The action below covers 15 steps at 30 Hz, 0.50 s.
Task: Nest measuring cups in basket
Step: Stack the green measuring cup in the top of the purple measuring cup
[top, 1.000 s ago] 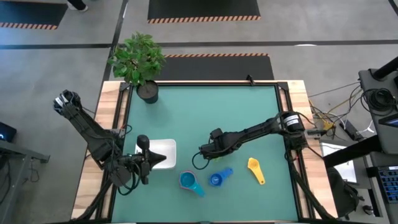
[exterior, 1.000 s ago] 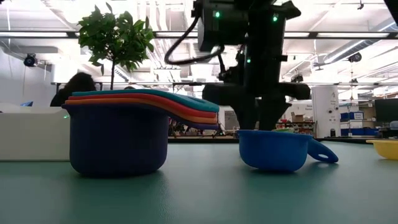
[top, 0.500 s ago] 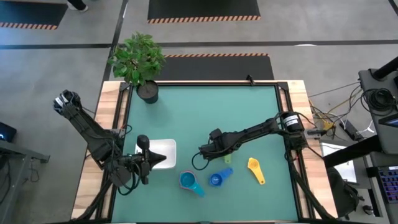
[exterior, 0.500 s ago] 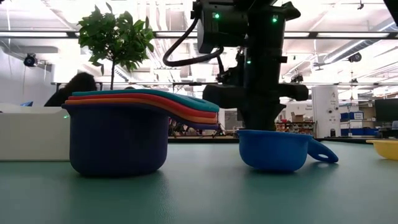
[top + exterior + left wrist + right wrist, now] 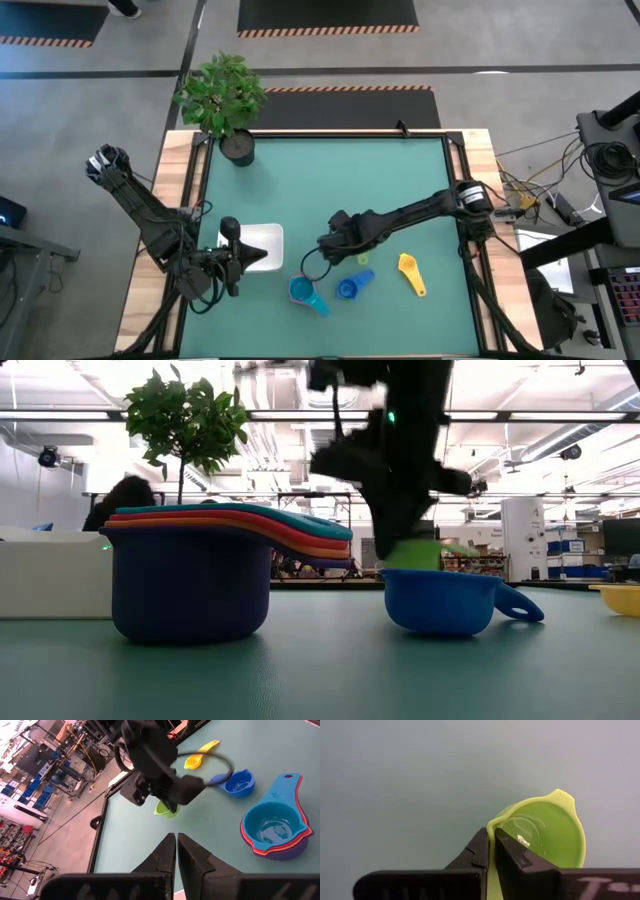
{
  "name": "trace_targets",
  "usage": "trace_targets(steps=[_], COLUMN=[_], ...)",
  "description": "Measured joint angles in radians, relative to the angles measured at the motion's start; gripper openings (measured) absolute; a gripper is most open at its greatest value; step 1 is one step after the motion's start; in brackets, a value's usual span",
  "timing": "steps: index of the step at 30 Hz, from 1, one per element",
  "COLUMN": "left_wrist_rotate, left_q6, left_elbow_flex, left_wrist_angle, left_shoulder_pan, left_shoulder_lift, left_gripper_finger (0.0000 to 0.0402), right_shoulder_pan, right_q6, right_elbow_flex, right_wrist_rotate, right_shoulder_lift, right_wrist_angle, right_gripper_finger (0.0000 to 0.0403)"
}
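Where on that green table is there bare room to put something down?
Bare mat runs from the plant pot across the far half to the right arm. The stretch from the middle into the near half is crowded: basket, stacked cups, dark blue cup, yellow cup, and the right gripper holding the green cup.

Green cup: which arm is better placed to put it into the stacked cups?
Right. The right pincer is shut on the green cup rim, near the stacked cups. The left pincer holds nothing, at the basket.
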State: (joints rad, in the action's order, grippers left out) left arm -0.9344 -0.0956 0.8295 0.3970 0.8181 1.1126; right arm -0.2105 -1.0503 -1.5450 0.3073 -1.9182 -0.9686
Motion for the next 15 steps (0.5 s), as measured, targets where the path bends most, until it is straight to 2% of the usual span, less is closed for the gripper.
trace_targets(steps=[9, 15], left_wrist_rotate=[0.0, 0.0], left_q6=[0.0, 0.0], left_elbow_flex=[0.0, 0.0], left_wrist_angle=[0.0, 0.0], left_shoulder_pan=[0.0, 0.0], left_shoulder_lift=[0.0, 0.0], left_gripper_finger=[0.0, 0.0], right_shoulder_pan=[-0.113, -0.177], right_q6=[0.16, 0.263], right_elbow_flex=[-0.173, -0.249], right_wrist_rotate=[0.008, 0.008], right_shoulder_lift=[0.0, 0.001], right_wrist_angle=[0.043, 0.201], right_gripper_finger=[0.0009, 0.0009])
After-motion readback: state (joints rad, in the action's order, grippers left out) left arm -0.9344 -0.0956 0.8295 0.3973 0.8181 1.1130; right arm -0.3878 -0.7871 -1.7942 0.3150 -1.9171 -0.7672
